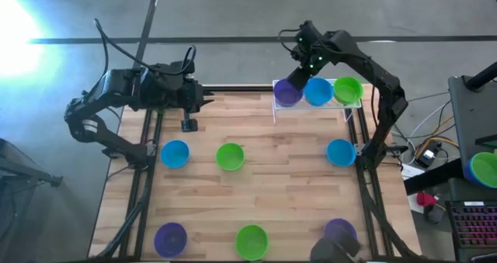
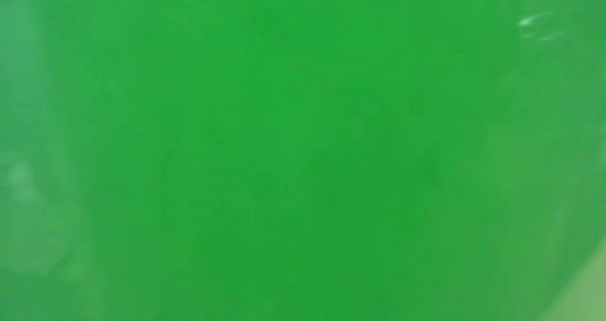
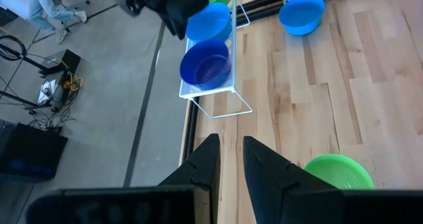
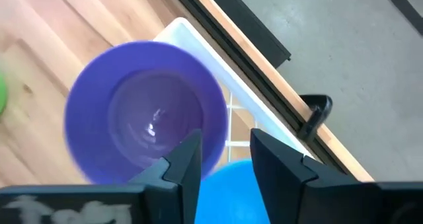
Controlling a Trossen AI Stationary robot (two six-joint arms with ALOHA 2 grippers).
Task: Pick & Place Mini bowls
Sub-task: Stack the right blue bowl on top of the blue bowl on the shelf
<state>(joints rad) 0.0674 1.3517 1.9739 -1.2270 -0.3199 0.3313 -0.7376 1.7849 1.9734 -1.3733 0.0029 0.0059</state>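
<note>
A white wire rack (image 1: 314,106) at the table's far right holds three mini bowls side by side: purple (image 1: 286,93), blue (image 1: 318,91) and green (image 1: 347,89). They sit level on its wires, as the left wrist view shows (image 3: 206,64). My right gripper (image 4: 225,161) hovers open just above the purple bowl (image 4: 142,135), near its rim beside the blue bowl (image 4: 231,181). My left gripper (image 3: 231,161) waits near the table's far left edge, its fingers a little apart with nothing between them. Loose bowls lie rim-up on the table.
Loose on the wood: blue (image 1: 175,153), green (image 1: 230,156), blue (image 1: 340,151), purple (image 1: 170,237), green (image 1: 251,240), purple (image 1: 339,232). A green surface (image 2: 303,151) fills the whole low view. The middle of the table is bare wood (image 1: 272,193).
</note>
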